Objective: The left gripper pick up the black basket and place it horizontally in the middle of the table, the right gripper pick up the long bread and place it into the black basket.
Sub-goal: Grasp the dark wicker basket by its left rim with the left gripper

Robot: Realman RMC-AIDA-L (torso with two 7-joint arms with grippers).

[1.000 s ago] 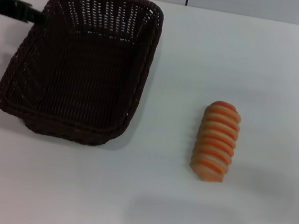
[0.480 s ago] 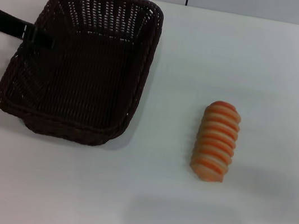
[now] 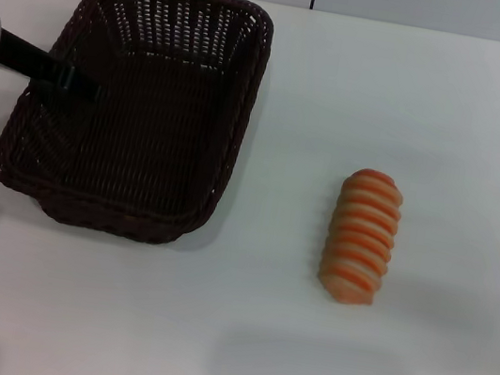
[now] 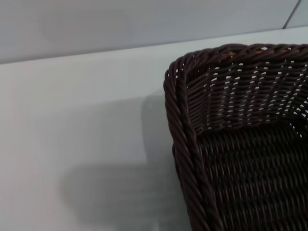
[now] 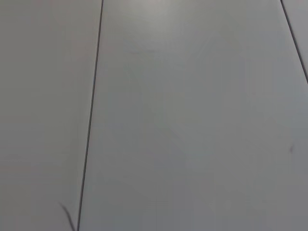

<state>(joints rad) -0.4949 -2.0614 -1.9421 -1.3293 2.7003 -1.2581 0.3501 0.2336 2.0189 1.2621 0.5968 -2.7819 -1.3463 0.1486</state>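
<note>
The black basket point(image 3: 228, 146) stands on the left half of the white table point(image 3: 407, 98), its long side running away from me. Its rim corner shows on the right of the left wrist view point(image 4: 183, 144). My left gripper point(image 3: 83, 87), a black claw on a silver arm with a green light, reaches in from the left across the basket's left rim and hangs over the inside. The dark weave hides how its fingers stand. The long bread point(image 3: 361, 236), tan with orange stripes, lies on the table right of the basket, well apart from it. My right gripper is out of view.
The table's far edge meets a grey panelled wall point(image 3: 403, 2). The right wrist view shows only grey panels point(image 5: 192, 120) with thin seams. Bare tabletop lies between the basket and the bread and along the front.
My left gripper has moved down at the basket's left rim. The silver arm with its green light has come into view. The basket and bread have not moved.
</note>
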